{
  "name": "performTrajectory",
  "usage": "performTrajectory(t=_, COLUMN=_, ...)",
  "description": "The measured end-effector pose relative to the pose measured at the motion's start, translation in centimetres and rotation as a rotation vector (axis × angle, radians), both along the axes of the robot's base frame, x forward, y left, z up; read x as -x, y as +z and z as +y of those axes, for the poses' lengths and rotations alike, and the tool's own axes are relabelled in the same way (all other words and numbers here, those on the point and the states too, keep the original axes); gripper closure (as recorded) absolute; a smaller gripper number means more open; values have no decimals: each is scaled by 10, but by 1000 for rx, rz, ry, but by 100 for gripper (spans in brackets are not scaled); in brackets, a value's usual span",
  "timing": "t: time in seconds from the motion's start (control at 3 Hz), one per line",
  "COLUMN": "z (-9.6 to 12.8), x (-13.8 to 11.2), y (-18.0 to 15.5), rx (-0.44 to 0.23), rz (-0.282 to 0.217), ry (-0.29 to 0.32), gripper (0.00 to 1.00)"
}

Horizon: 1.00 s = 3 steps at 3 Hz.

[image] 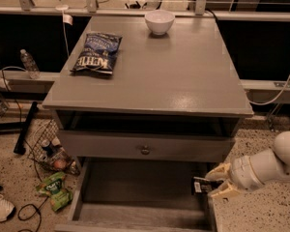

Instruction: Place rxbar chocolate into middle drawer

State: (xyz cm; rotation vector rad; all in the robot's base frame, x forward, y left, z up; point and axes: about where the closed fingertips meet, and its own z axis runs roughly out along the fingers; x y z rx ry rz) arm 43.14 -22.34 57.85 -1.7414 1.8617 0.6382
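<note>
We saw the gripper (212, 185) at the right edge of the open middle drawer (135, 190), its two fingers clamped on the rxbar chocolate (201, 185). The bar sat just inside the drawer's right wall, apparently above the bottom. On the tabletop (174, 76) lay a dark-blue chip bag (96, 52), with a white bowl (159, 21) at the back.
</note>
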Motion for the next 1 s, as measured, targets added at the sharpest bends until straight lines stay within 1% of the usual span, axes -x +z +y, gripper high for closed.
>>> performTrajectory(t=0.33, z=1, x=0, y=-34, rx=-52, rz=4, ry=-32, gripper=100)
performTrajectory(t=0.67, z=13, x=-1, y=-62, rx=-114, rz=13, ry=-25, gripper=100)
performTrajectory(t=1.0, z=30, x=1, y=-84, rx=-153, rz=26, ry=-3, gripper=100)
